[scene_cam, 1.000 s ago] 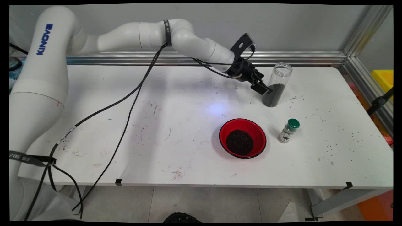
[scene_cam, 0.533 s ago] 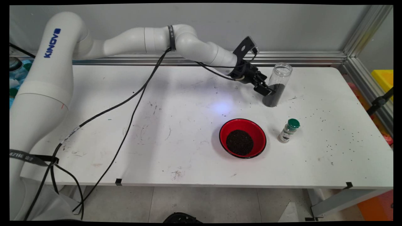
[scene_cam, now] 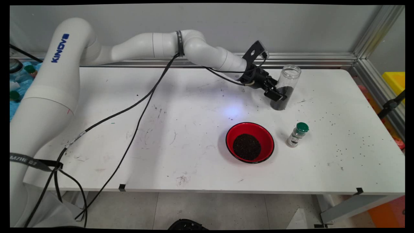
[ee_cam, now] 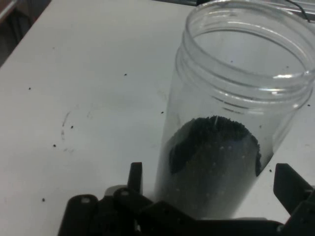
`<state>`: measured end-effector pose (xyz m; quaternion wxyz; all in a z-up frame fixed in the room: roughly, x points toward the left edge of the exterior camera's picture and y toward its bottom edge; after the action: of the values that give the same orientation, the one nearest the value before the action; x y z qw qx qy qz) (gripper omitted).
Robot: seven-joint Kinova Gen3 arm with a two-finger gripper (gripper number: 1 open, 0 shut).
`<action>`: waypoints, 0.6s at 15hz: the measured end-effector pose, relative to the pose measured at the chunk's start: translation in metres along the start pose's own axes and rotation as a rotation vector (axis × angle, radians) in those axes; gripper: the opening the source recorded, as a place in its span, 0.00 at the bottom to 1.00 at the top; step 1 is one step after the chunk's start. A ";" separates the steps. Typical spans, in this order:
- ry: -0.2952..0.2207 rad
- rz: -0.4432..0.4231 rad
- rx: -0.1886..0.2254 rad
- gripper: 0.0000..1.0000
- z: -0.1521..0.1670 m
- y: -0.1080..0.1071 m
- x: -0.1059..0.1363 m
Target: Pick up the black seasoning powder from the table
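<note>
We saw the hand [ee_cam: 211,196] standing apart around the jar [scene_cam: 284,88], 1 finger [ee_cam: 135,178] on each side, though whether they touched the glass was hidden from us. The open jar, half full of dark grains, stood upright near the surface's [scene_cam: 181,129] far edge. The red bowl [scene_cam: 250,142] and green-capped shaker [scene_cam: 297,134] stood close together, nearer us.

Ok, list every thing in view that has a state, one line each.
Black two-finger end effector: open, fingers either side of the jar.
Tall clear plastic jar: upright, lidless, roughly half full of dark grains.
Red round bowl: upright, dark grains heaped inside.
Small clear shaker bottle with green cap: upright, capped.
</note>
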<state>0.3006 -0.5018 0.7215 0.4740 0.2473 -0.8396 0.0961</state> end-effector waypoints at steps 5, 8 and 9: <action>0.010 -0.012 -0.003 1.00 0.007 0.001 -0.001; 0.015 -0.019 -0.002 1.00 0.010 0.001 -0.002; 0.016 -0.020 -0.002 1.00 0.011 0.001 -0.002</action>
<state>0.2926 -0.5047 0.7140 0.4818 0.2546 -0.8333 0.0926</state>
